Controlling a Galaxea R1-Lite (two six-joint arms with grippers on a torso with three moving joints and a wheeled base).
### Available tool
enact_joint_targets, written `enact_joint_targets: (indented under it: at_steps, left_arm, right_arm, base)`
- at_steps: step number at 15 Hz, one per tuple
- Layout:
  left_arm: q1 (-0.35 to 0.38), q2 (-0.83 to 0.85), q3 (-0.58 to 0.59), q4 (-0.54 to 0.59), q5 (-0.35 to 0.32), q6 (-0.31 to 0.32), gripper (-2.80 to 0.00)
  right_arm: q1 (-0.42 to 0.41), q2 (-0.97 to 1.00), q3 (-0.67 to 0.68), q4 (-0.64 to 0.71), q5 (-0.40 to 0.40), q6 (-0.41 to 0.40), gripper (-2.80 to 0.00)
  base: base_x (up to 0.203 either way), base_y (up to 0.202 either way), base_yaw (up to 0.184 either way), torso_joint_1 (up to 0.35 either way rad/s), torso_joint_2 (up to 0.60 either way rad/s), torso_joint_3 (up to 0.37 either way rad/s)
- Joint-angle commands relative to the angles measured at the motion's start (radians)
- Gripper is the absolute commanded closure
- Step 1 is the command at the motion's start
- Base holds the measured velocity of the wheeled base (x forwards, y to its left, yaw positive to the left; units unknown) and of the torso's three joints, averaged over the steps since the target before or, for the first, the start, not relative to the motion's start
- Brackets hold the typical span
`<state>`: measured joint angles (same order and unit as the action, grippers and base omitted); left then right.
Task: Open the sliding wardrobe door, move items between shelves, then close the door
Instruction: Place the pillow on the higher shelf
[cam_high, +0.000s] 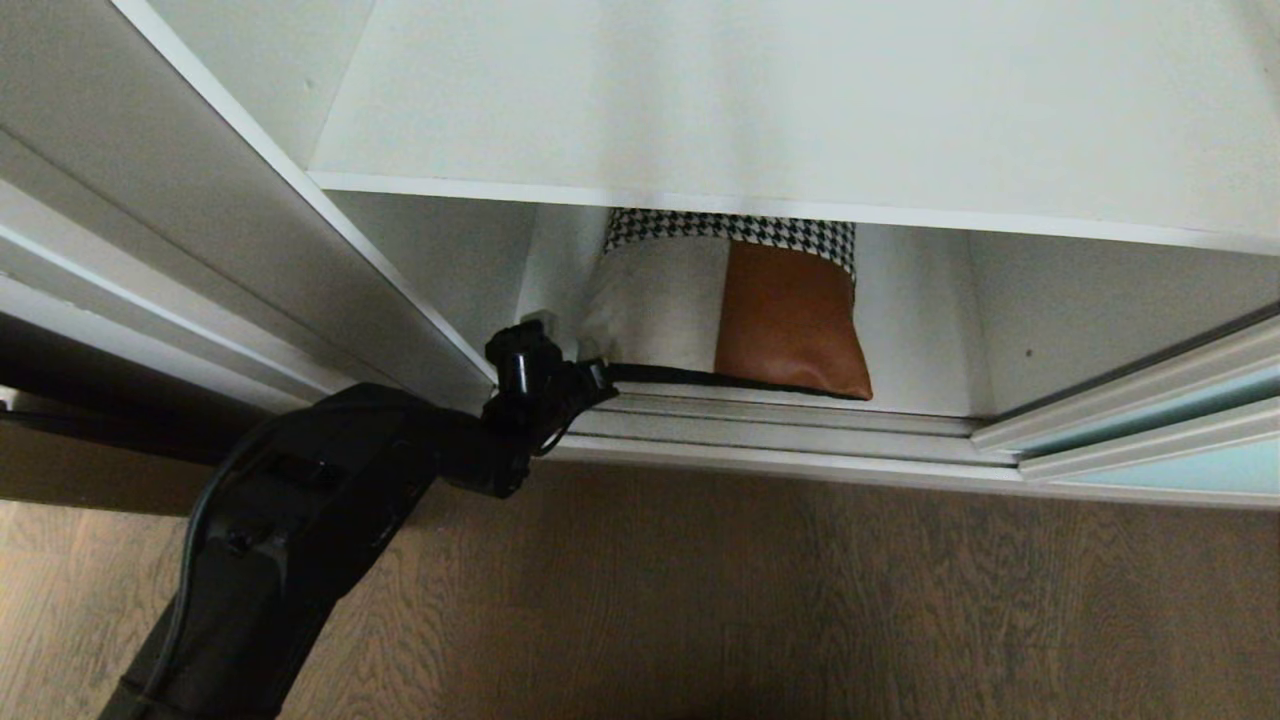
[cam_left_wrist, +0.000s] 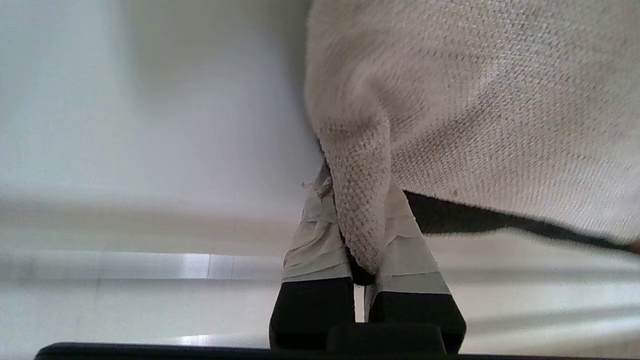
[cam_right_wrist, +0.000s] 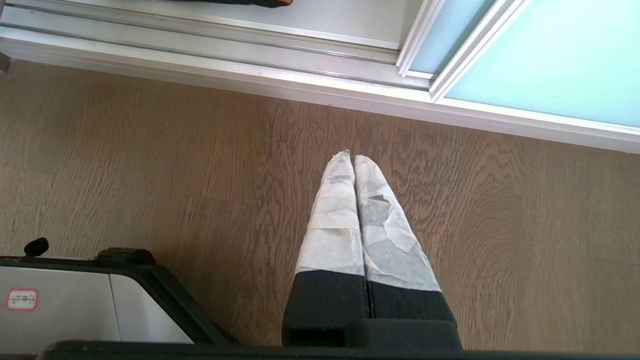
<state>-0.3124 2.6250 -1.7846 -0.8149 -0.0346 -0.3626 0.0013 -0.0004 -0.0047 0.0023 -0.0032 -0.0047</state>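
Left gripper (cam_left_wrist: 357, 235) is clamped on the near left corner of the patchwork cushion (cam_high: 735, 305), which is parked under the upper shelf (cam_high: 800, 110), stretching rightward from the pinch.

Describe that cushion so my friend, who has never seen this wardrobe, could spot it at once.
Look into the open wardrobe, under the wide white shelf, down on the bottom board by the door track. The cushion lies there, its near-left corner pinched by the left gripper. It is the only soft thing inside: houndstooth strip, beige fabric, brown leather patch, black backing.
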Motion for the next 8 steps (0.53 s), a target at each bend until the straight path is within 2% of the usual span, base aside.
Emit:
enact_joint_targets:
  at_steps: [1,4,8]
  left_arm:
    - [-0.018,-0.087,0.126,-0.007,0.001,-0.005,0.00]
    - [-0.049,-0.149,0.244,-0.012,0.018,-0.014,0.00]
    - [-0.065,-0.188,0.386,-0.064,0.031,-0.061,0.00]
  right_arm:
    - [0.000,-0.003,0.000,-0.001,0.000,-0.003,0.00]
    - [0.000,-0.003,0.000,-0.001,0.000,0.002,0.00]
    - [0.000,-0.002,-0.005,0.022,0.003,-0.023,0.00]
  base:
    - [0.000,0.000,0.000,0.000,0.00,0.000]
    - [0.000,0.000,0.000,0.000,0.00,0.000]
    - [0.000,0.000,0.000,0.000,0.00,0.000]
